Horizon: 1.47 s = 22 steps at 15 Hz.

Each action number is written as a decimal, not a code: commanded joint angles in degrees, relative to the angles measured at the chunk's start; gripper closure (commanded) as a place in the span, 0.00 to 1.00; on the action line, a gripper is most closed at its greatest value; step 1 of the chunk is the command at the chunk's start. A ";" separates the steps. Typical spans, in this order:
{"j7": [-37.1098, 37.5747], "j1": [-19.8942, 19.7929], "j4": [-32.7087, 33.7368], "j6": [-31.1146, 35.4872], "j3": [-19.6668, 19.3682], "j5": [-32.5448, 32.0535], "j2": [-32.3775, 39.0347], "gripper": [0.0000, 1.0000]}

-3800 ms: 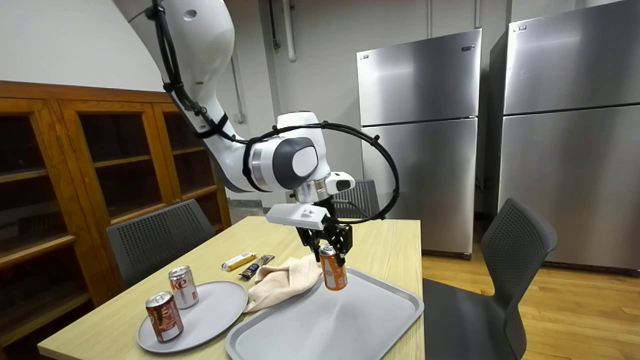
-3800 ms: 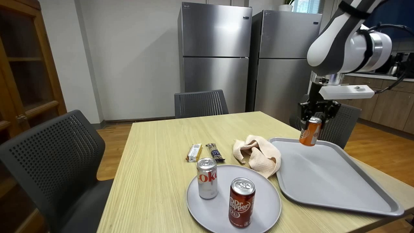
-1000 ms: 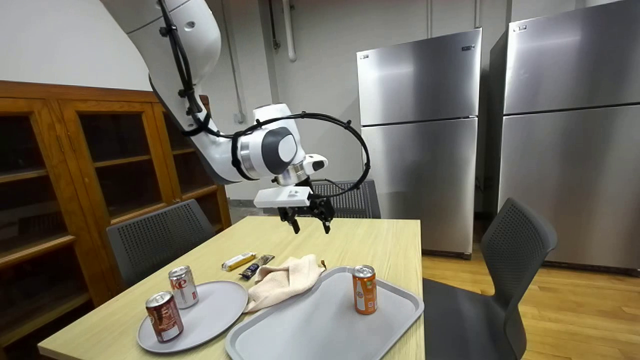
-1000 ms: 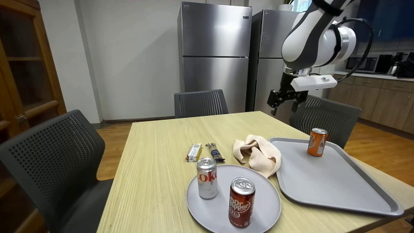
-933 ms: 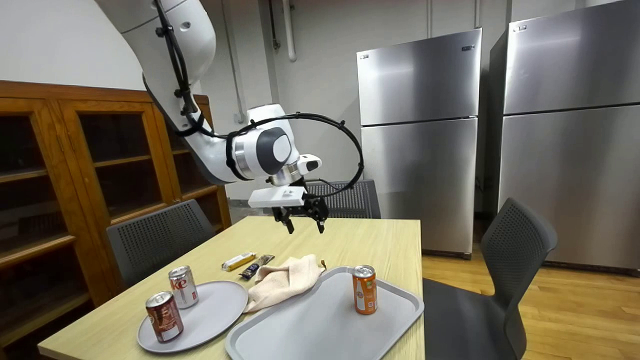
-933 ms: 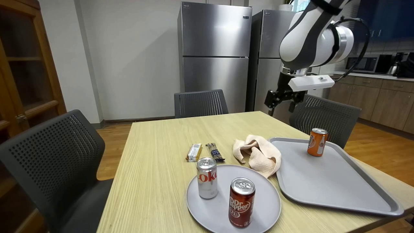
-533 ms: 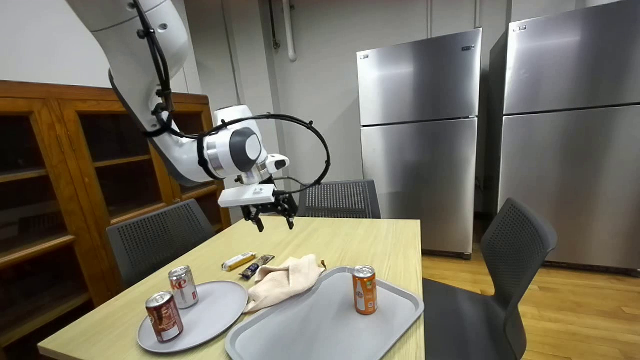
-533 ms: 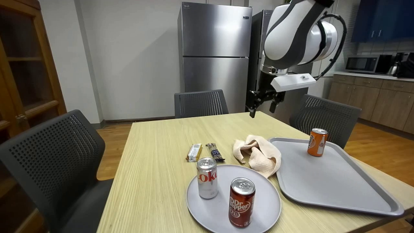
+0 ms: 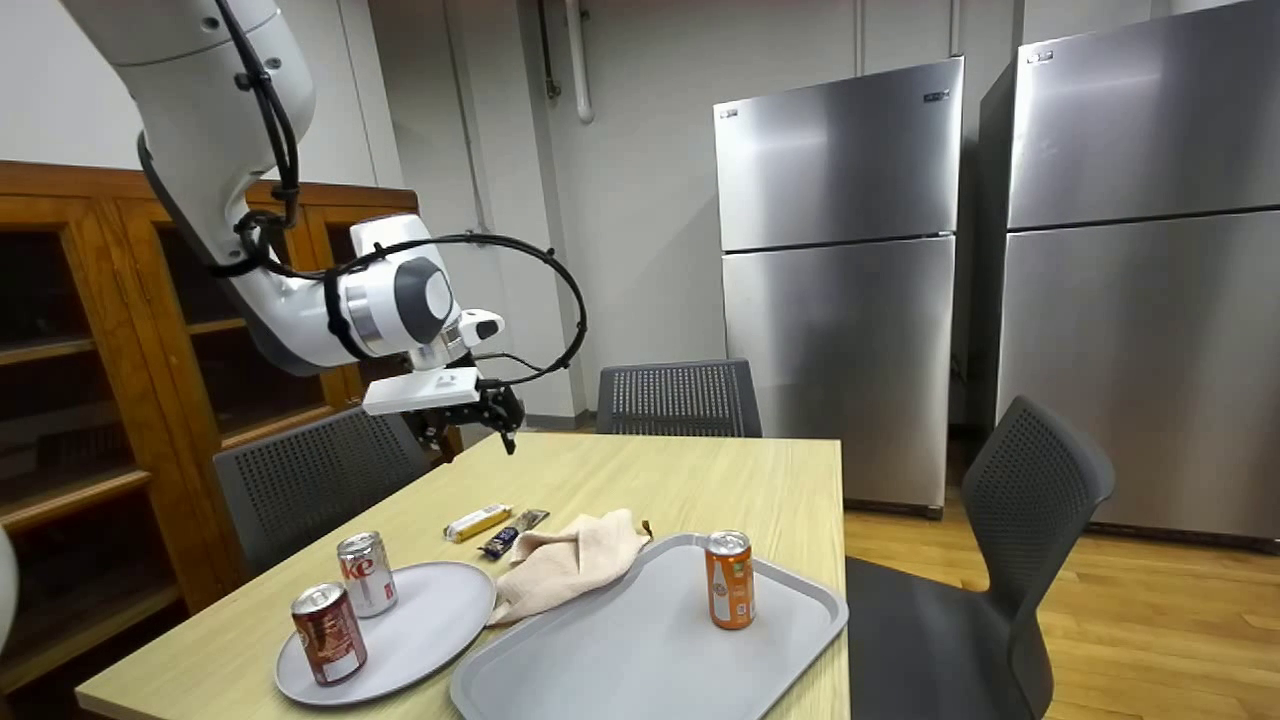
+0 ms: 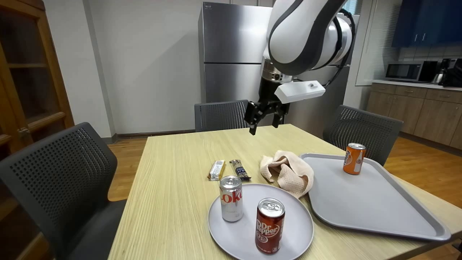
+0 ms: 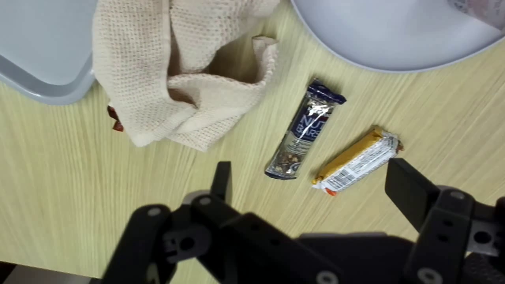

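black gripper (image 10: 264,127): hangs in the air over the table (image 10: 173,202), right of the middle in an exterior view. its fingers (image 11: 224,181) are spread wide with nothing between them, and the arm holds them up, so they touch nothing.
nut bar (image 11: 302,134): lies flat on the table, a bit right of the middle in the wrist view. it looks caught between the fingers only because the view peeks down past them.
yellow-and-white snack bar (image 11: 357,159): lies just beside the nut bar, to its lower right, slanting more sideways. both bars rest on the table, so it holds them up.
round plate (image 10: 297,216): low in the frame, it gives a flat spot to the silver coke can (image 10: 231,204) and the dr pepper can (image 10: 269,231). both stand upright and apart on their own bottoms.
gray tray (image 10: 379,206): at the right of the frame, it holds the orange soda can (image 10: 355,160), upright near the back edge. the raised rim could stop a slide.
tan waffle cloth (image 11: 134,67): lies bunched at the upper left of the wrist view, by the tray's corner. a red wrapper end (image 11: 115,118) pokes out under it; what it belongs to is hidden.
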 commanded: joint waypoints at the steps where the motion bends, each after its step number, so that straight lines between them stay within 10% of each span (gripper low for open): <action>1: 2.67 1.97 -0.15 -1.64 2.28 -1.59 -1.49 0.00; 22: 0.48 7.99 0.95 -7.23 9.62 -1.31 5.54 0.00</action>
